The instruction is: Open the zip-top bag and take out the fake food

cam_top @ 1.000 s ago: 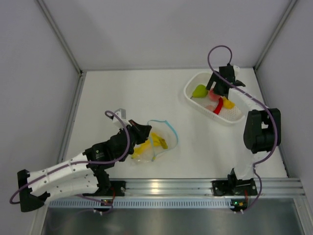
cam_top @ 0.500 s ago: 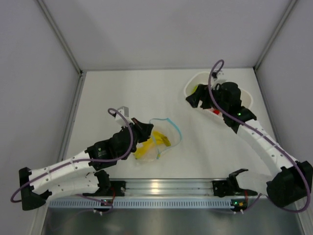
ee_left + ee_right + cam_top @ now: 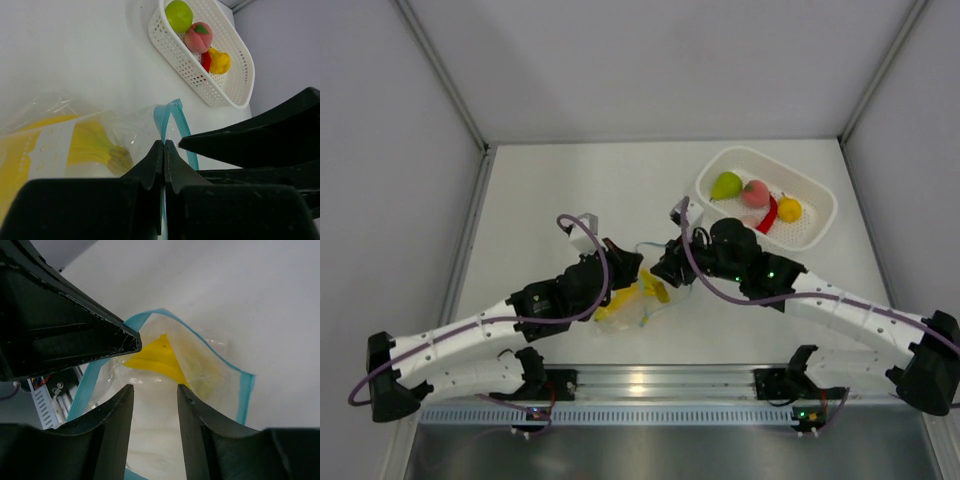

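Jaws on the left arm (image 3: 470, 335) are closed tight on the rim of the clear bag (image 3: 646, 312). The bag lies on the desk (image 3: 570, 190) near the middle, toward 6 o'clock, with the yellow bananas (image 3: 617, 306) inside. Jaws on the right arm (image 3: 840, 310) hang partly open over the bag's mouth, reaching in from its 3 o'clock side. At 2 o'clock from the bag stands the white basket (image 3: 810, 232), holding a green pear (image 3: 726, 185), a pink peach (image 3: 754, 193), a red chili (image 3: 769, 214) and a small yellow fruit (image 3: 788, 209). From the left wrist, the left jaws meet with no gap, the blue zip strip (image 3: 169, 117) nipped between them. The bananas sit at 9 o'clock behind plastic and the basket at 1 o'clock. From the right wrist, the right jaws stand apart above the open mouth, gripping nothing I can make out, with the bananas showing toward 12 o'clock.
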You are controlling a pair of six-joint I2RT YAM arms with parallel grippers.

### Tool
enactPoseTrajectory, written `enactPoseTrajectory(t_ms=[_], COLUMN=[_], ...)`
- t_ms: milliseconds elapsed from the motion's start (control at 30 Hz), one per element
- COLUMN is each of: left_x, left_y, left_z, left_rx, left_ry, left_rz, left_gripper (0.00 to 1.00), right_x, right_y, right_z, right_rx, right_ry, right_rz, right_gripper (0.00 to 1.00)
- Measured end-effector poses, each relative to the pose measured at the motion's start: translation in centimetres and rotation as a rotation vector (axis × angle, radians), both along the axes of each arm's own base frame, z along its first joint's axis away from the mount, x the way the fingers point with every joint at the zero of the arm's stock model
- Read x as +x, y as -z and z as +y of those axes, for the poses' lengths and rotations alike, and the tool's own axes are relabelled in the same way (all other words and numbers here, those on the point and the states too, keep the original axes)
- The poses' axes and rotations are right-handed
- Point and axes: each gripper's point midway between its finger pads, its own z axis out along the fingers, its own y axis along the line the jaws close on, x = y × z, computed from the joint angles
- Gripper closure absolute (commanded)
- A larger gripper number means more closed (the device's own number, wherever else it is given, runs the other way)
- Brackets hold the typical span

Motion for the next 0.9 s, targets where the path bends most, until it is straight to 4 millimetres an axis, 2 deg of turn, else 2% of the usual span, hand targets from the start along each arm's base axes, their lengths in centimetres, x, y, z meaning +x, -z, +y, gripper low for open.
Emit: enactPoseTrajectory(t_ms=[233,333,467,567,900], left_x=[-0.3,-0.5,-0.2,-0.1,-0.5], left_y=[0.3,0.3,0.9,1.5,1.5], left_z=[-1.4,-1.5,-0.8,-0.3,-0.9], left_rx=[0.003,0.0,0.031,0.062,0.028], left_ry=[0.048,0.061,0.039,0.032,0.08], left_rz=[0.028,0.032,0.039,0.051,0.075], left_gripper=[1.0,1.0,1.0,1.0,1.0], right_x=[-0.3,0.9,2.7,3.2,2.6], right_y=[6.4,8.1,10.3,11.8,16.3], right_z=[2.5,2.4,1.7,1.4,0.7], right_rx=[-0.176,-0.237,-0.297,-0.325,-0.409], right_ry=[0.009,0.067,0.149,0.174,0.148], right_rz=[0.025,0.006,-0.03,-0.038,0.002], right_gripper=[0.59,0.59,0.56,0.53,0.52])
